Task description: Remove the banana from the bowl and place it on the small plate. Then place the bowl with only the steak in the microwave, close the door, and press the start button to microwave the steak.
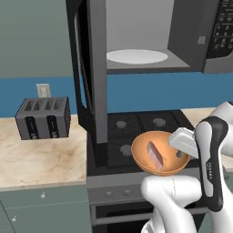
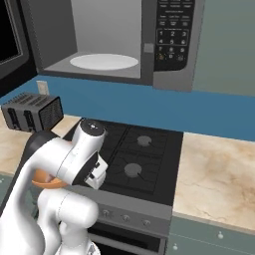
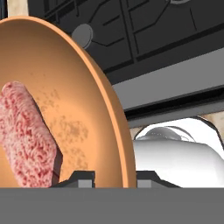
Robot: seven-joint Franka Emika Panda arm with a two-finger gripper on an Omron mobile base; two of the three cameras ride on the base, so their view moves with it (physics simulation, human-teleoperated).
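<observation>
My gripper (image 1: 178, 154) is shut on the right rim of the orange-brown bowl (image 1: 143, 154) and holds it tilted in the air above the stove's front edge. The pinkish-red steak (image 1: 154, 155) lies inside it. In the hand view the bowl (image 3: 78, 109) rises between my fingertips (image 3: 81, 178), with the steak (image 3: 28, 135) at its left. Above, the microwave (image 1: 191, 36) stands open, its white turntable (image 1: 136, 56) bare. Its door (image 1: 88, 82) is swung out to the left. The banana and the small plate are out of view.
A black stove (image 1: 136, 123) lies under the bowl. A grey slotted toaster (image 1: 43, 117) stands on the marble counter (image 1: 41, 159) to the left. The microwave's button panel (image 2: 174, 25) is at its right. More counter (image 2: 219, 179) stretches to the right of the stove.
</observation>
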